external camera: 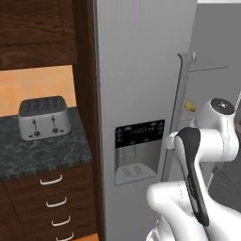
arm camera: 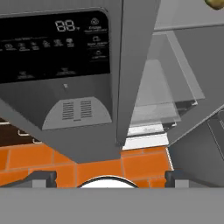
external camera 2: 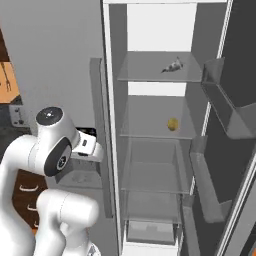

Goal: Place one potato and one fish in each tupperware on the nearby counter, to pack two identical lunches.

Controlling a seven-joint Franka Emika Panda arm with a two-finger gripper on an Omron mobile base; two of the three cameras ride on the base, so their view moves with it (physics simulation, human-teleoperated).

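Open, empty hand (arm camera: 109,177) facing open fridge; best reaching rightward and in toward potato (external camera 2: 172,124) on middle shelf (external camera 2: 150,131).

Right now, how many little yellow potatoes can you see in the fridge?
1. The small oval yellow potato sits on the second glass shelf of the open grey fridge, one shelf below the slender silvery fish. Another could be hidden elsewhere.

Small oval yellow-olive potato (external camera 2: 173,124) and slender silvery-grey fish (external camera 2: 173,65) lie on translucent grey shelves inside the tall pale-grey steel fridge (external camera: 136,70); left of the fridge, black white-veined marbled counter (external camera: 42,153).
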